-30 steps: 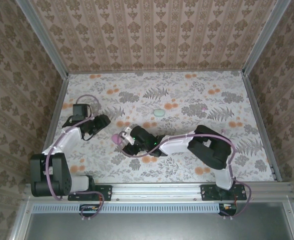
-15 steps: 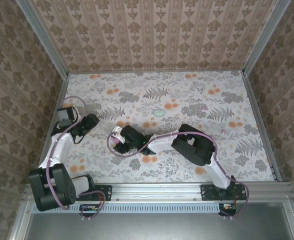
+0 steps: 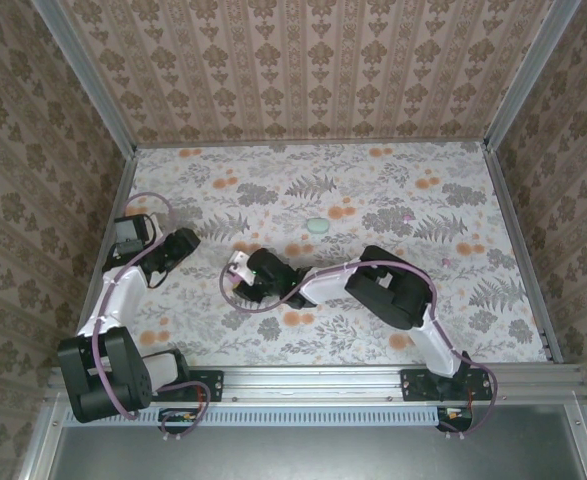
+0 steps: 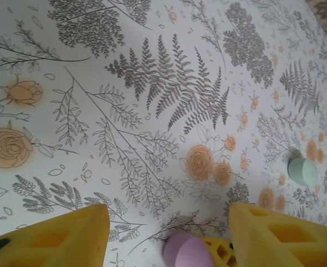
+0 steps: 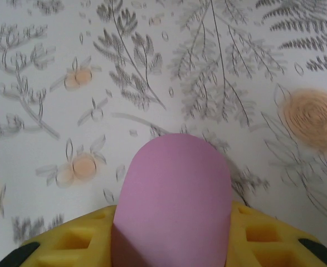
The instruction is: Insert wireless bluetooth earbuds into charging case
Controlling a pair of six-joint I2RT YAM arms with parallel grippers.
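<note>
I had the right end effector (image 3: pixel 241 279) clamped on the small pink pod (image 5: pixel 171 194), probably the charging case, low over the worktop (image 3: pixel 423 180), the left end effector (image 3: pixel 185 242) gaping empty, and judged its smooth hard shell light, slippery, best pinched across its broad sides.

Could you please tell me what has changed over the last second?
The left gripper drew back leftward, open. The right gripper, shut on the pink object, edged slightly left as its elbow swung inward. The mint-green object stayed put.
</note>
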